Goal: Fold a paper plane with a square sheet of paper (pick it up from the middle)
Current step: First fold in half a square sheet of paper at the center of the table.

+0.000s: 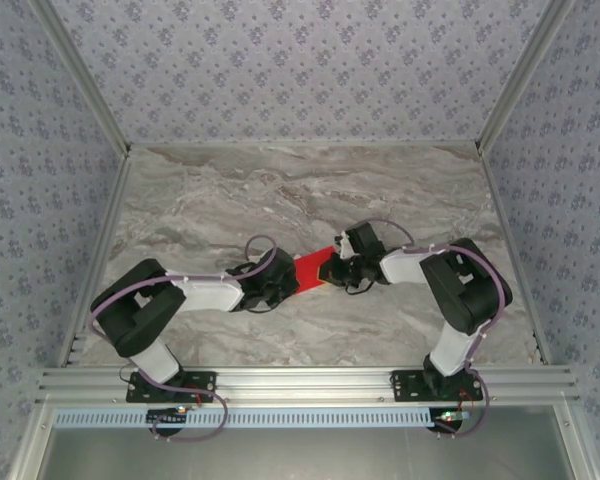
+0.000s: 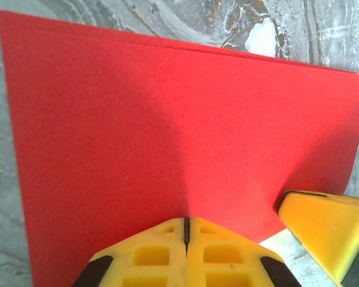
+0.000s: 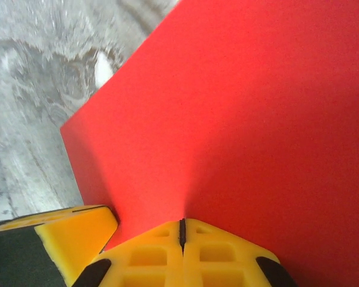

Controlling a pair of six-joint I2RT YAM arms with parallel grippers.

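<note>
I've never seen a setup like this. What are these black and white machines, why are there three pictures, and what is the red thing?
These are two robot arms, a left arm and a right arm, bolted at the near edge of a marble table. The wide picture looks down from above and behind them. The other two come from a small camera on each wrist, so the yellow blocks at the bottom are that arm's own fingers. The left gripper and the right gripper are both shut, their tips down on a sheet of red paper lying between them. They seem to press on it rather than pinch it, though I can't be sure.
</note>
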